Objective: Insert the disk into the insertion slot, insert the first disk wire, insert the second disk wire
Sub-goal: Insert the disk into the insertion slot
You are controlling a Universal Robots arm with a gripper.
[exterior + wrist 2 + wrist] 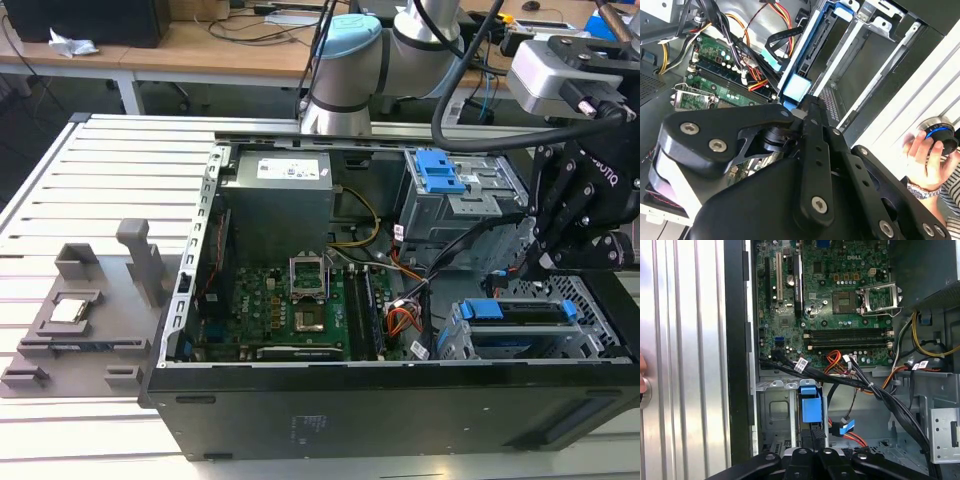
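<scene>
The gripper (807, 102) is hanging inside the open computer case (350, 415) with its fingers drawn narrow and nothing showing between them. Its tips are sitting above the blue end tab (809, 405) of the carrier, clear of it. The disk (520, 313) is lying in the insertion slot (598, 303), the grey perforated cage at the exterior view's lower right, with its blue carrier ends showing at both sides of the bay. From that I am judging the step in hand to be the seating of the disk, near its end. Doing it well is calling for a push straight along the carrier rails, square on the tab, and gentle enough that the thin sheet metal is not flexing. It is also calling for an eye on the black cable bundle (840, 382) and the blue-ended flat cable (846, 426) lying just beside the tab, since either could be getting pinched. The case is resting on a slotted aluminium table (110, 170), where a grey fixture plate (80, 320) is sitting apart at the exterior view's left. A wooden desk (200, 55) is standing behind, and a person's hand (920, 155) is holding a round black-and-blue knob (941, 137) near the table's edge.
</scene>
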